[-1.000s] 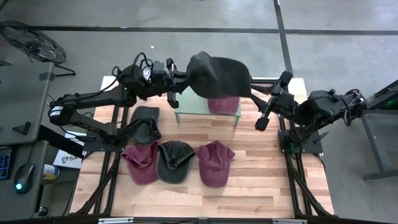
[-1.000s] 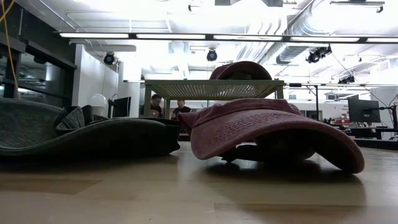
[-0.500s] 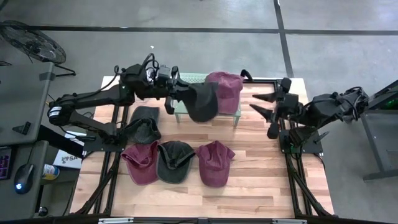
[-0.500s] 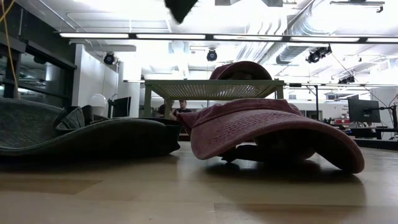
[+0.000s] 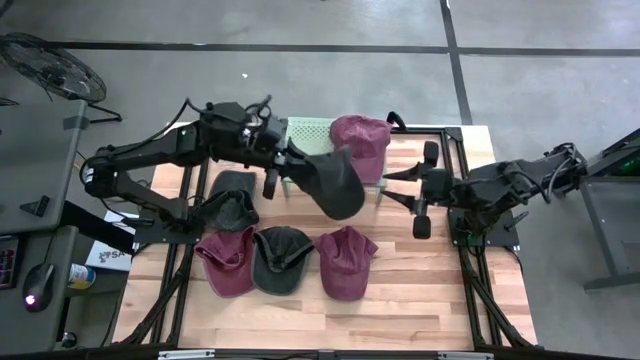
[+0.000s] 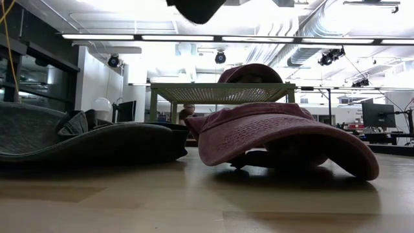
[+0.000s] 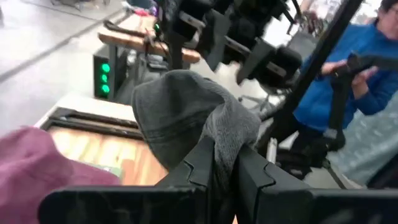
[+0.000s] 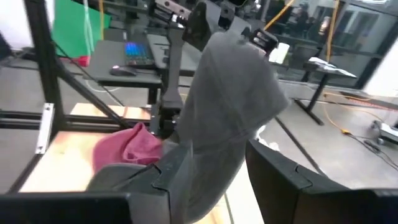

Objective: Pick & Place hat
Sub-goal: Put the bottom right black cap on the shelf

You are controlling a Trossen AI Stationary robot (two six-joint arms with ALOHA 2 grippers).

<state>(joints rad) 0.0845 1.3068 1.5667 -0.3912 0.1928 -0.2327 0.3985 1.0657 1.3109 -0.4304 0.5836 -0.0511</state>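
A dark grey hat (image 5: 335, 182) hangs in the air over the table's middle, just in front of the green mesh stand (image 5: 305, 130). Its lower part shows at the top of the low view (image 6: 194, 8). My left gripper (image 5: 290, 165) is shut on it, coming from the table's left. My right gripper (image 5: 392, 188) stands open just right of the hat. In the right wrist view the hat (image 8: 233, 93) hangs between its fingers. A maroon hat (image 5: 362, 135) rests on the stand's top. My left gripper pinches a bunched fold of the grey hat's cloth (image 7: 225, 140) between its two fingers (image 7: 200, 163). The fingers lie about level and come from the table's left. The hat hangs off their ends, clear of table and stand. Whether my right gripper touches the hat, I cannot tell.
Several hats lie on the table's near half: dark (image 5: 232, 198), maroon (image 5: 228, 262), dark (image 5: 282, 258), maroon (image 5: 345, 262). The low view shows a maroon one (image 6: 284, 139) and a dark one (image 6: 84, 139) close up. A person in blue (image 7: 348, 81) stands beyond the table.
The grey hat was stretched between both grippers above the stand. It has come free of my right gripper and now hangs from the left alone. My left gripper has carried it toward the near edge. My right gripper drew back, then came toward the table's left, up to the hat.
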